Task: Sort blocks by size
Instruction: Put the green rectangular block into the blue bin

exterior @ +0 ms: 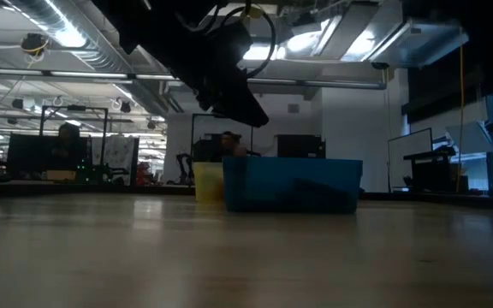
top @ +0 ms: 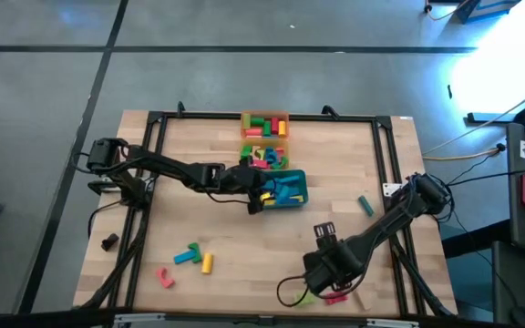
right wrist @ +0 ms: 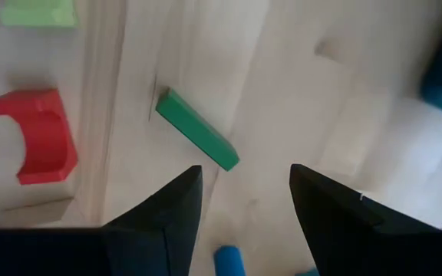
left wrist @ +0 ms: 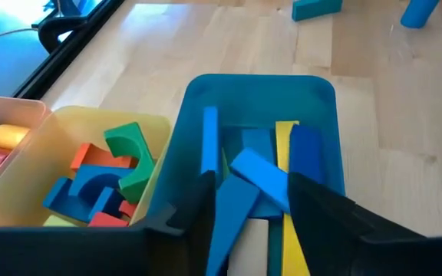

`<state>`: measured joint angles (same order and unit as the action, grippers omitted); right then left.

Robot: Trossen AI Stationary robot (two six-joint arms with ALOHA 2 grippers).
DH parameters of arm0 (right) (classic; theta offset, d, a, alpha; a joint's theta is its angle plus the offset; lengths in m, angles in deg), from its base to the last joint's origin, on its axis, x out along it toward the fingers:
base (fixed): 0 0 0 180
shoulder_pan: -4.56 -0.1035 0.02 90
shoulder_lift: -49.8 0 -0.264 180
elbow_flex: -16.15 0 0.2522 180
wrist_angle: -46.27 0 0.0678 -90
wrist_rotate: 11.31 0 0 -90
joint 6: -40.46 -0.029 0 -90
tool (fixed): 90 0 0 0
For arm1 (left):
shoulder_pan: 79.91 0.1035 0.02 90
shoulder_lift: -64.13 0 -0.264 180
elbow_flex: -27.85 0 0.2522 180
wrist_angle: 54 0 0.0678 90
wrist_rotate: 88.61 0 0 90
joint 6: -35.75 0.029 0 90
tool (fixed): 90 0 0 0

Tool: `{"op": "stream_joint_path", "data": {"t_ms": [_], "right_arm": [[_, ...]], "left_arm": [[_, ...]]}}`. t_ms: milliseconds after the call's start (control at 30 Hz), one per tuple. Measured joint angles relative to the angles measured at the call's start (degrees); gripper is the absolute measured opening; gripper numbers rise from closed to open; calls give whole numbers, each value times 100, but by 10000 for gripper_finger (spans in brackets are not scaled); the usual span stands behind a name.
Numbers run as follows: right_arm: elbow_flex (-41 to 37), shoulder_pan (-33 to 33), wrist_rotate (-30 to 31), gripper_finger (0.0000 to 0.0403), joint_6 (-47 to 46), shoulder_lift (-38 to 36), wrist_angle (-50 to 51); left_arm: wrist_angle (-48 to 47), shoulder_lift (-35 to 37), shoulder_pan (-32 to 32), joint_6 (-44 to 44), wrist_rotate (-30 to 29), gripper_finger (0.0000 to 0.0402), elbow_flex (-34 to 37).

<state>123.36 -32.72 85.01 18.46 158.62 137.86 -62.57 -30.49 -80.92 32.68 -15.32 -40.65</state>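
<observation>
Over teal tray (left wrist: pixel 194 100), left pincer (left wrist: pixel 252 207) parted, blue blocks (left wrist: pixel 261 172) beneath

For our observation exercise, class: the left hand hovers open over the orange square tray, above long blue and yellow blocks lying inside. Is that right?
Not quite. The left hand hovers open over the teal rectangular tray, not the orange one. The left wrist view shows the long blue bar block and yellow bar block lying in that teal tray; the high view confirms it.

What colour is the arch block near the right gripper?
Red: the arch block shows best in the right wrist view.
</observation>
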Motion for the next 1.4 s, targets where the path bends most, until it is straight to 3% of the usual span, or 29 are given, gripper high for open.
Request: {"op": "stream_joint_path", "data": {"t_ms": [367,767,867,1033,1400], "right_arm": [[-1447,2,-717,200,577,0,-1590],[-2415,18,-690,187,750,0,-2688],[-2547,60,-696,153,755,-17,-2888],[-2488,154,-673,63,760,-10,-2847],[-1682,1011,270,67,1870,7,-2744]], "left_arm": [[-28,0,-11,-703,0,159,0],[-121,106,-49,-650,0,157,0],[-466,335,-164,-415,0,157,0],[-1369,883,-545,-458,194,157,0],[-3665,1833,-1813,-1628,486,157,-2]]}}
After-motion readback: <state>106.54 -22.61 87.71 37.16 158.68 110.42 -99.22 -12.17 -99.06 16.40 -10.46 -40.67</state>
